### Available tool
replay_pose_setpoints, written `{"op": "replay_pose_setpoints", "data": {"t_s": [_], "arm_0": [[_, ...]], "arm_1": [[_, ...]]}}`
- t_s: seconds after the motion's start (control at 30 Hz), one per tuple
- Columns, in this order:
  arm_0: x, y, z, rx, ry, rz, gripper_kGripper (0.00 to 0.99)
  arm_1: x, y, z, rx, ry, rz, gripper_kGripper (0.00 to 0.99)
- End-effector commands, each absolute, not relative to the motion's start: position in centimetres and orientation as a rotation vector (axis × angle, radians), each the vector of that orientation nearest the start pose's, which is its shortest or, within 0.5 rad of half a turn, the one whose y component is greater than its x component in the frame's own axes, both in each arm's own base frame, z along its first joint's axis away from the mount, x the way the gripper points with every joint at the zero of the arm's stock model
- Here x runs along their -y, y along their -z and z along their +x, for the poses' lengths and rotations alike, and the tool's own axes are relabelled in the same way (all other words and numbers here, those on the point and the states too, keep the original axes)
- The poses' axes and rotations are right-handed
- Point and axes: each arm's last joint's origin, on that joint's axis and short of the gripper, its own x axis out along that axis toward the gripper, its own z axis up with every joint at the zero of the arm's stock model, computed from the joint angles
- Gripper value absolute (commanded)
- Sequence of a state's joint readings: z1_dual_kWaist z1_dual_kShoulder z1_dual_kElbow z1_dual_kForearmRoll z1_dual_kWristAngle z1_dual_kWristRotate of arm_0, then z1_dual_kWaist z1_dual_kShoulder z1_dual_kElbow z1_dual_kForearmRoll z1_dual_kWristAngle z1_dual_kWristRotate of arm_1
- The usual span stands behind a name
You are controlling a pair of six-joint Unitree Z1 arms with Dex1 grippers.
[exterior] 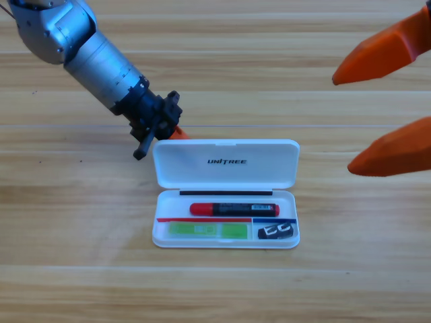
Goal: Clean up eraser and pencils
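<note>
Left gripper (pixel 176 132) sits just beyond the lid's upper-left corner, left of frame centre; I cannot tell how it stands. Right gripper (pixel 381 108) waits at the right edge, spread wide, holding nothing. Inside the open case (pixel 226 243), lower centre, lie the red-black pencil (pixel 234 209), flat green item (pixel 207 231) and eraser (pixel 276 231). Stowing looks done; closing the lid (pixel 226 163) remains. It reads "UNITREE".
</note>
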State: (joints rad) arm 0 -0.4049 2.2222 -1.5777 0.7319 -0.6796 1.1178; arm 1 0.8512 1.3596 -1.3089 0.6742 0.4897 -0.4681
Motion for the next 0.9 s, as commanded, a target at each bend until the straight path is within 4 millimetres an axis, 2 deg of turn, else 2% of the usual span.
{"op": "replay_pose_setpoints", "data": {"t_s": [0.03, 0.27, 0.6, 0.9], "arm_0": [[21.4, -19.2, 37.9, -0.778, 1.586, 0.649, 0.0], [21.6, -20.4, 36.7, -0.771, 1.601, 0.66, 0.0], [22.5, -20.1, 35.1, -0.788, 1.639, 0.674, 0.0], [23.0, -19.2, 34.9, -0.8, 1.655, 0.683, 0.0]], "arm_1": [[-19.8, -40.3, 13.1, -0.501, -1.499, -0.517, 0.904], [-20.1, -40.0, 13.2, -0.508, -1.508, -0.519, 0.904], [-20.2, -39.9, 13.3, -0.514, -1.519, -0.514, 0.904], [-20.3, -39.9, 13.2, -0.517, -1.526, -0.513, 0.904]]}}
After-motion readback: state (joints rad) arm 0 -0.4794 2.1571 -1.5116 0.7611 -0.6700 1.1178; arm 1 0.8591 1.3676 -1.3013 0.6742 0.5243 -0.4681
